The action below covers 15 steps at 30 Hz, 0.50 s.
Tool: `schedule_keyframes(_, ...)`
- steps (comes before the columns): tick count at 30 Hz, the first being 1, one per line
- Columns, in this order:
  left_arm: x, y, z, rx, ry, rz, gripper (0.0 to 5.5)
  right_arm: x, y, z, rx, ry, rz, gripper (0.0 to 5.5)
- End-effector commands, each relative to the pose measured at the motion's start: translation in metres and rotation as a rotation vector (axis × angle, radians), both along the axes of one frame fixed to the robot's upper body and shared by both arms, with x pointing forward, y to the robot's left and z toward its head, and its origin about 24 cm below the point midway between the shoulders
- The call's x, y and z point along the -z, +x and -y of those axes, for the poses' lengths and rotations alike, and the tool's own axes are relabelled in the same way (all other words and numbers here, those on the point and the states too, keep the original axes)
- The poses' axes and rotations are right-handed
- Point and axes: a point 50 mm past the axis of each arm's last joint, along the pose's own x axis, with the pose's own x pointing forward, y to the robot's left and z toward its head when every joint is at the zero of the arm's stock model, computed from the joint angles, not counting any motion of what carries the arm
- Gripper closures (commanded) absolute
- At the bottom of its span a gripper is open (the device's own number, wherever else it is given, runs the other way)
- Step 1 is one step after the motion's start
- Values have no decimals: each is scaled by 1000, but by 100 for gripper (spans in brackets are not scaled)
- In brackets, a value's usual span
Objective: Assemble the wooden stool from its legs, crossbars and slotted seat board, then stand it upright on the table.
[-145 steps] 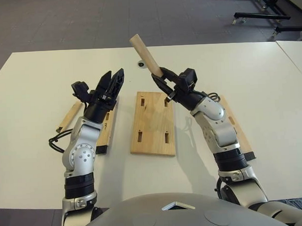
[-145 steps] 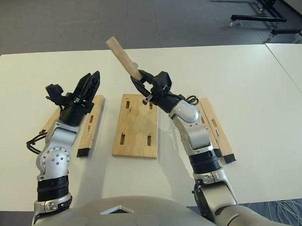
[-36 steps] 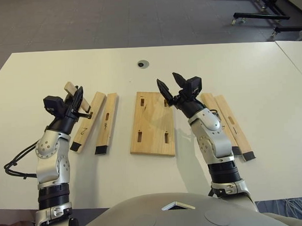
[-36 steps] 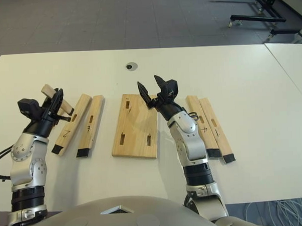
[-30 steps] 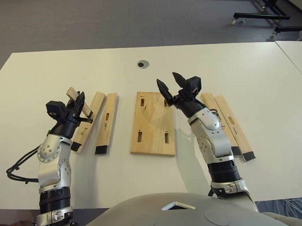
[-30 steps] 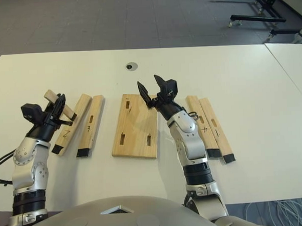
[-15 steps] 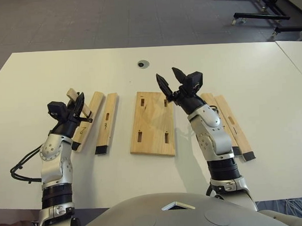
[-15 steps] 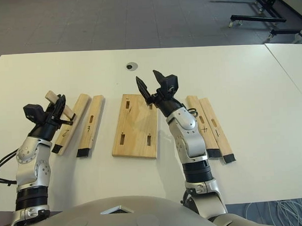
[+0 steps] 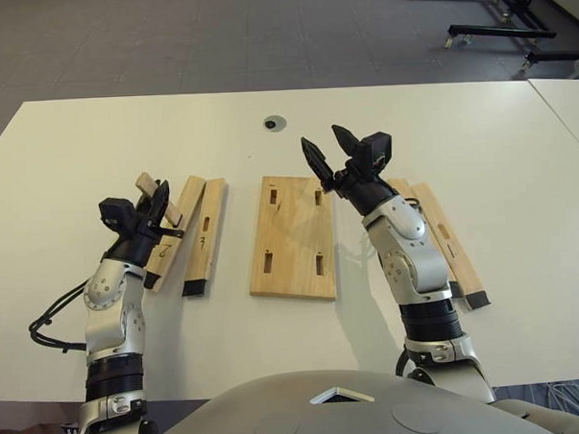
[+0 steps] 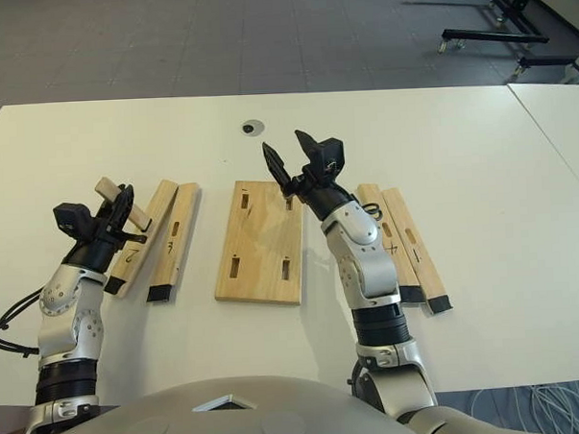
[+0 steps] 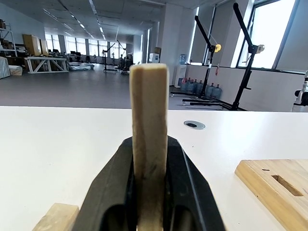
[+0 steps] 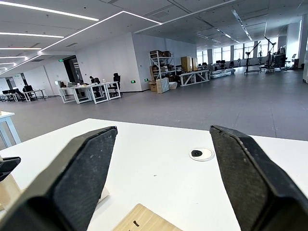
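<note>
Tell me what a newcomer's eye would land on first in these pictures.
The slotted seat board lies flat in the middle of the white table, with the left legs and the right legs lying flat on either side of it. The left gripper is shut on a short wooden crossbar by the left legs. The right gripper hangs open over the board's far end.

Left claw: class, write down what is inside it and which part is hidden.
A wooden crossbar is clamped in the left claw, with one end sticking out beyond the tips. Its middle is covered by the claw.
</note>
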Motion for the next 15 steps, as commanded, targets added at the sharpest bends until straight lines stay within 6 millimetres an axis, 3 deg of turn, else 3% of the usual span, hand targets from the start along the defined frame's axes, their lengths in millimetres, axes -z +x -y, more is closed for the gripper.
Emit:
schedule_keyframes(1, 9, -1, 2, 44, 49, -88, 511, -1, 2, -1, -5, -11, -2, 196)
schedule_keyframes(3, 9, -1, 4, 59, 70, -96, 511, -1, 2, -1, -4, -13, -2, 196)
schedule_keyframes(15, -11, 7, 10, 42, 95, -11, 306, -1, 3, -1, 0, -5, 1, 196)
